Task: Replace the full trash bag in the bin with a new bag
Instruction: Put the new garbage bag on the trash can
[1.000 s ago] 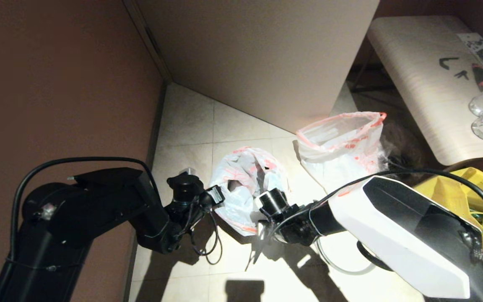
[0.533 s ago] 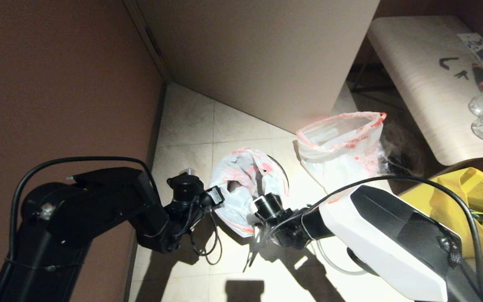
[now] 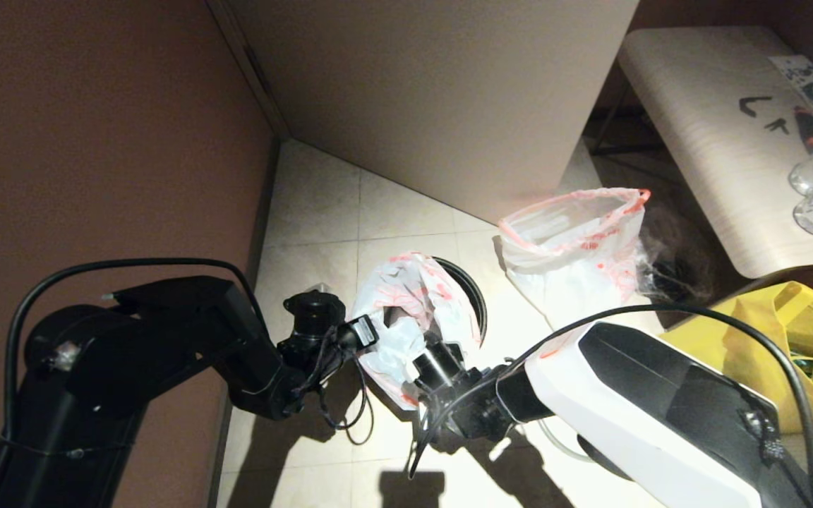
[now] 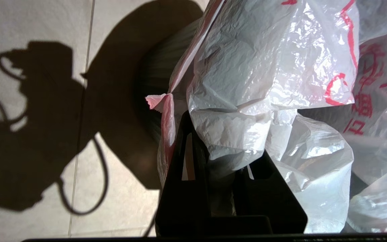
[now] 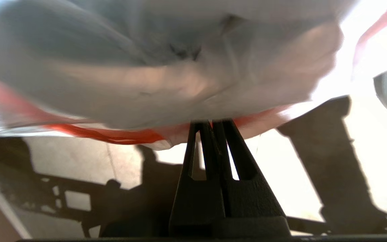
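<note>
The left gripper (image 4: 213,148) and right gripper (image 5: 210,127) are both clamped on the new bag (image 3: 413,310), its film bunched over the bin (image 3: 476,296). The bag's red printed characters are unreadable. The full trash bag (image 3: 576,247) stands well apart on the floor.

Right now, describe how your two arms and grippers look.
The left arm is all black, angular links with a black cable looping over it. The right arm has a white shell with a black panel and a black cable. Both the left gripper and right gripper have black, tapered fingers with slotted cut-outs.
</note>
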Robot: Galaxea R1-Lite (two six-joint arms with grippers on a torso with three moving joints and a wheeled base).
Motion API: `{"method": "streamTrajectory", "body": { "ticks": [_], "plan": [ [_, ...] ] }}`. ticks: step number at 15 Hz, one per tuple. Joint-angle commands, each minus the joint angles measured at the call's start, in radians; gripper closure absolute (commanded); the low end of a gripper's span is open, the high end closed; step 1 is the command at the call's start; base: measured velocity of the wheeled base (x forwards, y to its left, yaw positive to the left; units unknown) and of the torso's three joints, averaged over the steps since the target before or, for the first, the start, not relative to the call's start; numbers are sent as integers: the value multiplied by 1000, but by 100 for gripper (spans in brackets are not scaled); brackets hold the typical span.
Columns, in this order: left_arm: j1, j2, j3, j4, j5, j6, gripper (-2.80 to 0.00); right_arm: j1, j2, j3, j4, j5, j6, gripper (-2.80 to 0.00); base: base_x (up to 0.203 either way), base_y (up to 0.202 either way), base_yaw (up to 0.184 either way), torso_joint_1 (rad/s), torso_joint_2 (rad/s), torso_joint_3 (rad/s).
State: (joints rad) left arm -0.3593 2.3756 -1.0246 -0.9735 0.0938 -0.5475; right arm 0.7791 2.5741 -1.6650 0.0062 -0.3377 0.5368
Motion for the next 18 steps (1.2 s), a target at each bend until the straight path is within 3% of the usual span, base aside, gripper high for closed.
{"method": "streamTrajectory", "body": {
  "ticks": [1, 6, 12, 13, 15, 18],
  "plan": [
    [-7, -18, -5, 16, 3, 3, 0, 2, -107, 62, -2, -3, 3, 0, 0, 0, 0, 0, 0, 0],
    [-18, -20, -3, 36, 6, 27, 0, -23, -358, 321, -11, -29, 4, 0, 0, 0, 0, 0, 0, 0],
    [-39, -29, 6, 76, 6, 30, 0, -102, -475, 328, -12, -38, -20, 0, 0, 0, 0, 0, 0, 0],
    [-39, -29, 8, 95, 3, 36, -280, -106, -475, 322, -12, -38, -20, 0, 0, 0, 0, 0, 0, 0],
    [-44, -48, 36, 123, -35, 53, -280, -106, -476, 318, -12, -40, -18, 0, 0, 0, 0, 0, 0, 0],
    [-52, -94, 115, 131, -191, 97, -280, -112, -482, 319, -11, -42, -18, 0, 0, 0, 0, 0, 0, 0]
  ]
}}
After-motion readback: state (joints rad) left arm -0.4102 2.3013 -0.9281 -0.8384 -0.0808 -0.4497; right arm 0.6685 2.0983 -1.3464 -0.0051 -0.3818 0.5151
